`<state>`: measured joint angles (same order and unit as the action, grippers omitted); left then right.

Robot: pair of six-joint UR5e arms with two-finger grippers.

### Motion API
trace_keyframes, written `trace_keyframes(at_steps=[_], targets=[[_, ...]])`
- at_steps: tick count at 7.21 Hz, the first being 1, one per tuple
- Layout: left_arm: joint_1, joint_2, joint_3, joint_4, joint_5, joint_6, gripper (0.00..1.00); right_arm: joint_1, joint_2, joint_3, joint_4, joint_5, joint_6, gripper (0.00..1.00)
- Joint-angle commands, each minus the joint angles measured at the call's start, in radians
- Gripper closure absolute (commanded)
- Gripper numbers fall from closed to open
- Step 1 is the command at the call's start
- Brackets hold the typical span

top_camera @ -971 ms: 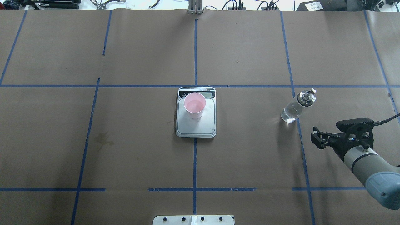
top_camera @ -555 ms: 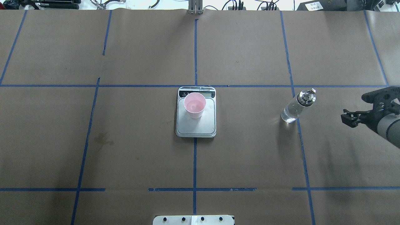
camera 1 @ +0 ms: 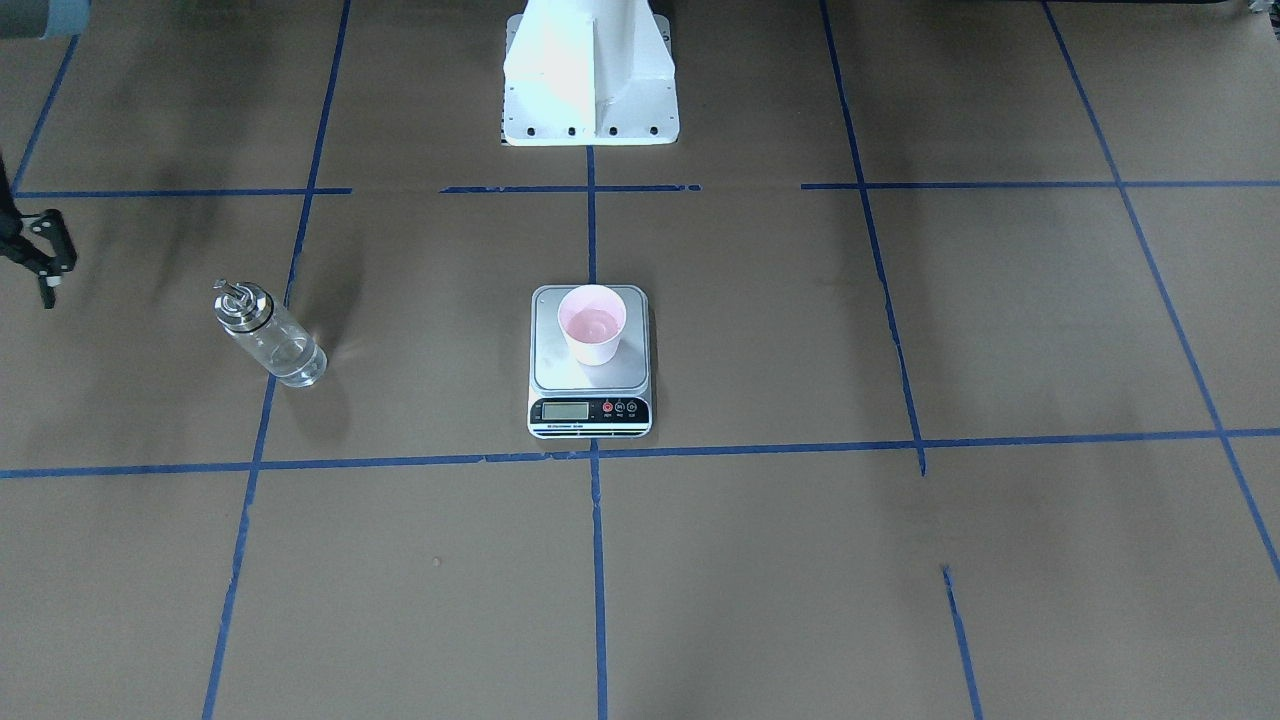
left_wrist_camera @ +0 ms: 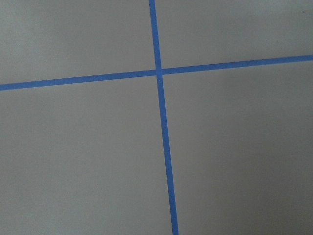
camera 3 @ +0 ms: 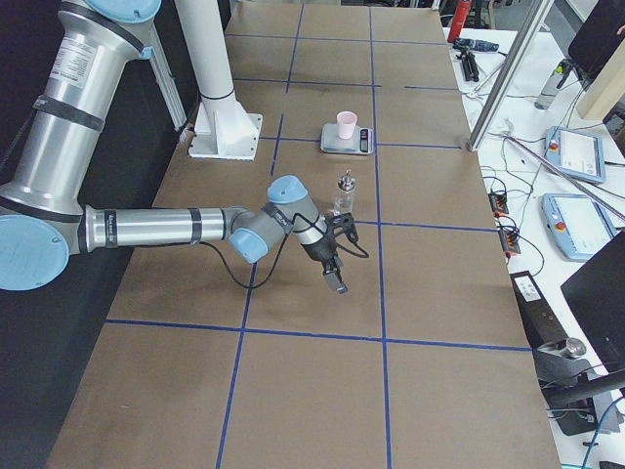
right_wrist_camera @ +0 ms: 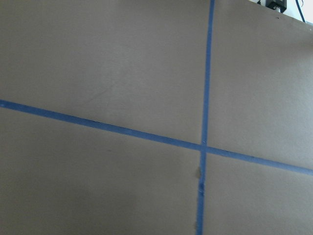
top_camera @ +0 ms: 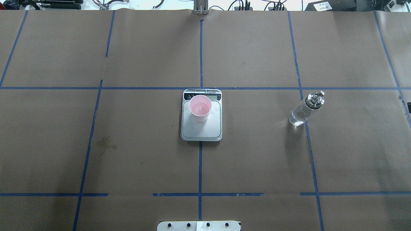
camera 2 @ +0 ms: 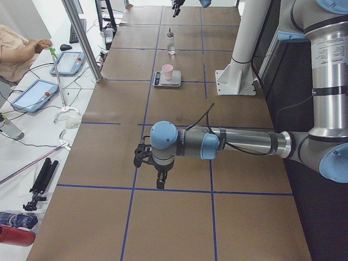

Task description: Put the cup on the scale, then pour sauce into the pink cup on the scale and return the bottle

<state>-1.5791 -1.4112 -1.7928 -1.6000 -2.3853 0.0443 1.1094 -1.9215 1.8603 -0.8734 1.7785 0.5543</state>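
The pale pink cup (top_camera: 200,108) stands upright on the rear half of the steel scale (top_camera: 201,130), also seen as the cup (camera 1: 592,322) on the scale (camera 1: 590,378). The clear glass bottle (top_camera: 305,109) with a silver spout cap stands alone on the table to the right, clear sauce (camera 1: 290,358) showing in its lower part. My right gripper (camera 1: 50,265) hangs open and empty beyond the bottle, near the table's end, apart from it. My left gripper (camera 2: 152,169) hovers over bare paper far from the scale; I cannot tell its state.
Blue tape lines grid the brown paper. The white robot base (camera 1: 590,90) stands in front of the scale. A faint stain (top_camera: 106,142) marks the paper on the left. A side table with tablets (camera 2: 35,93) and a person's hand (camera 2: 24,46) lies past the far edge.
My right arm has drawn back to the right, almost leaving the overhead view. The bottle, cup and scale have stayed where they were.
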Motion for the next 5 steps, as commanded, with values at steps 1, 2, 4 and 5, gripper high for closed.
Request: trace_keyframes(at_steps=[1, 2, 4, 5], targets=[[0.001, -0.002, 0.001, 0.000, 0.000, 0.000, 0.00, 0.184, 0.060, -0.160, -0.039, 0.184, -0.238, 0.00], [0.001, -0.002, 0.003, 0.000, 0.000, 0.000, 0.00, 0.241, 0.112, -0.196, -0.164, 0.297, -0.279, 0.00], [0.001, -0.002, 0.006, 0.000, 0.000, 0.002, 0.00, 0.280, 0.131, -0.196, -0.274, 0.309, -0.371, 0.00], [0.001, -0.002, 0.010, 0.000, 0.000, 0.002, 0.00, 0.338, 0.147, -0.190, -0.356, 0.382, -0.405, 0.00]])
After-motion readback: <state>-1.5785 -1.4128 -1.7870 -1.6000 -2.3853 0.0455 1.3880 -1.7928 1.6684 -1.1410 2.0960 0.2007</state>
